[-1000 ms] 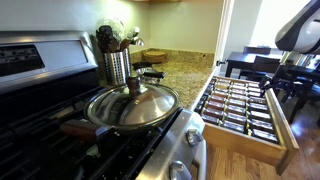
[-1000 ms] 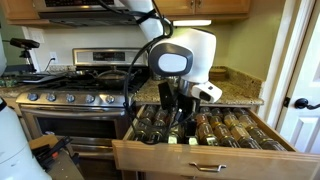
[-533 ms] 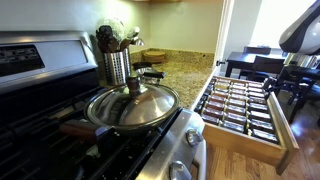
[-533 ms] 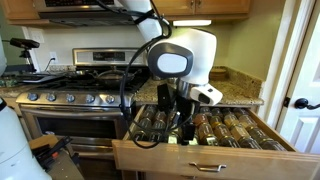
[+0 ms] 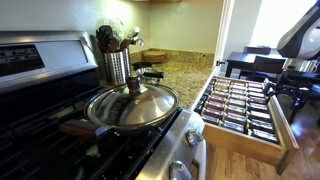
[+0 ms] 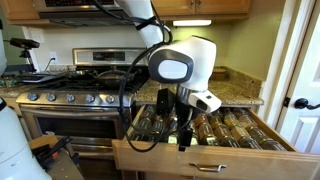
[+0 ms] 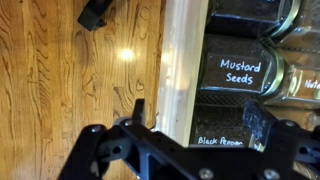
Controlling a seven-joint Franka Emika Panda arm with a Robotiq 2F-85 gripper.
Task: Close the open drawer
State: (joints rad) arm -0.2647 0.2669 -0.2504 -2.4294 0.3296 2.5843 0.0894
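Note:
The drawer (image 5: 243, 107) stands pulled out, wide and shallow, with slanted rows of dark spice jars (image 6: 225, 128) inside and a pale front panel (image 6: 200, 162). In the wrist view the panel's top edge (image 7: 180, 60) runs between my fingers, with jars labelled Mustard Seeds (image 7: 240, 72) on the inner side. My gripper (image 7: 200, 118) is open and empty, one finger (image 7: 138, 108) over the floor side and the other over the jars. It hangs just above the front panel in both exterior views (image 6: 178, 135) (image 5: 284, 90).
A stove (image 6: 75, 100) with a lidded pan (image 5: 132, 105) is beside the drawer. A granite counter (image 5: 180, 70) carries a utensil holder (image 5: 116, 62). Wood floor (image 7: 70, 80) lies in front. A door (image 6: 300, 90) stands at the far side.
My gripper has moved down and toward the drawer's front panel. The drawer has not moved.

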